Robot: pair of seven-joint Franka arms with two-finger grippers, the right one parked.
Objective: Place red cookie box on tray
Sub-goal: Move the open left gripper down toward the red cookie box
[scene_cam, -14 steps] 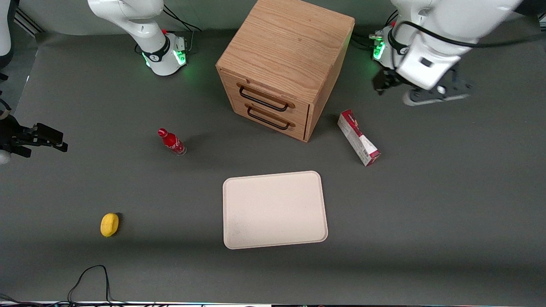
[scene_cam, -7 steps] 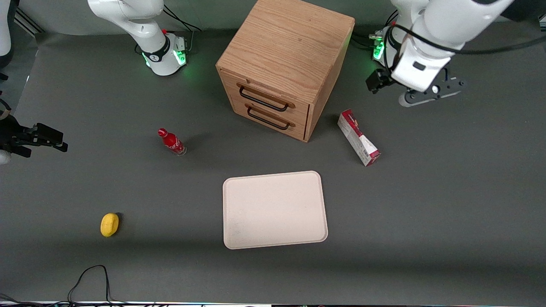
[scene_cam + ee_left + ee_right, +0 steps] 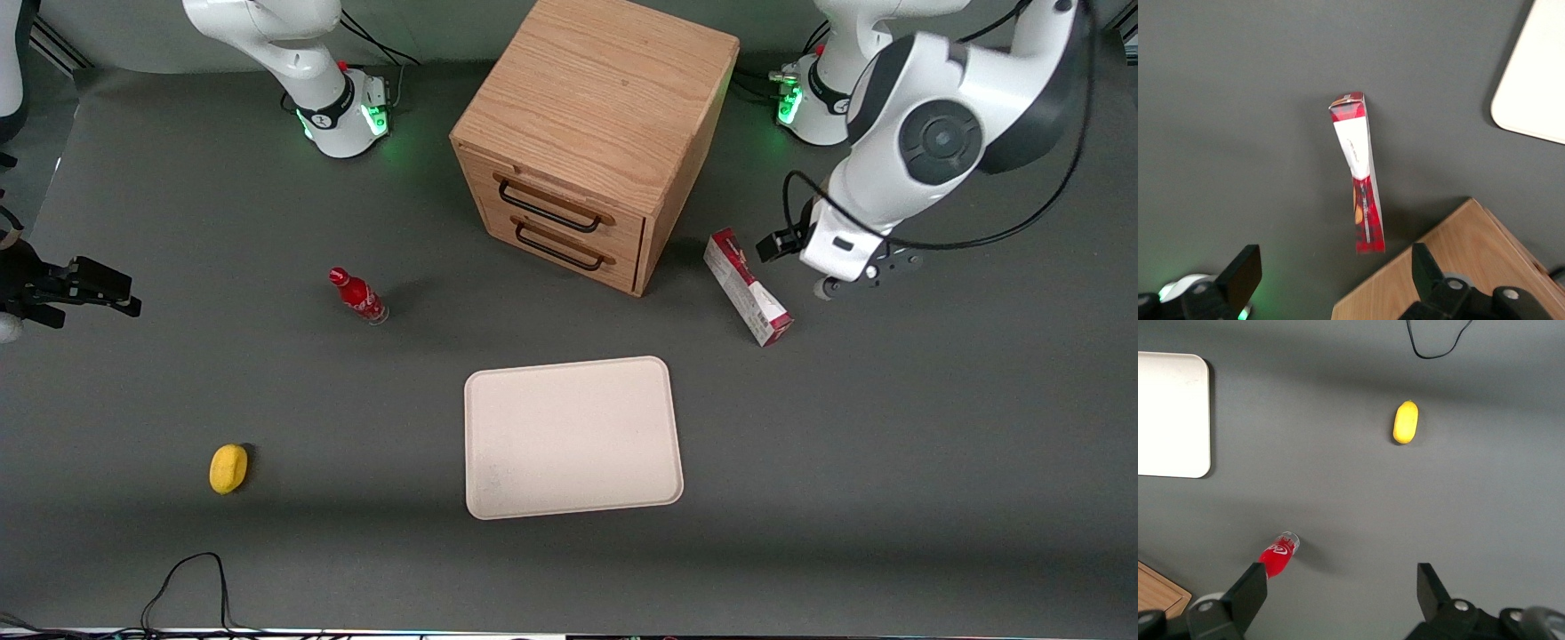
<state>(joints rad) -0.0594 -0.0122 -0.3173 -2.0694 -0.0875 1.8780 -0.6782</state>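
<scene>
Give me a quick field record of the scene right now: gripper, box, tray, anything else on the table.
gripper: jaws open, hovering beside the red cookie box, holding nothing
red cookie box: on the table beside the wooden drawer cabinet, not yet gripped
tray: bare, nearer the front camera than the box
red bottle: upright, toward the parked arm's end
yellow object: on the table, nearer the front camera than the bottle

The front camera looks steeply down over the whole grey worktop (image 3: 889, 462); both wrist cameras face downward, closer, sharing the flat cream-beige tray (image 3: 1538, 87).
</scene>
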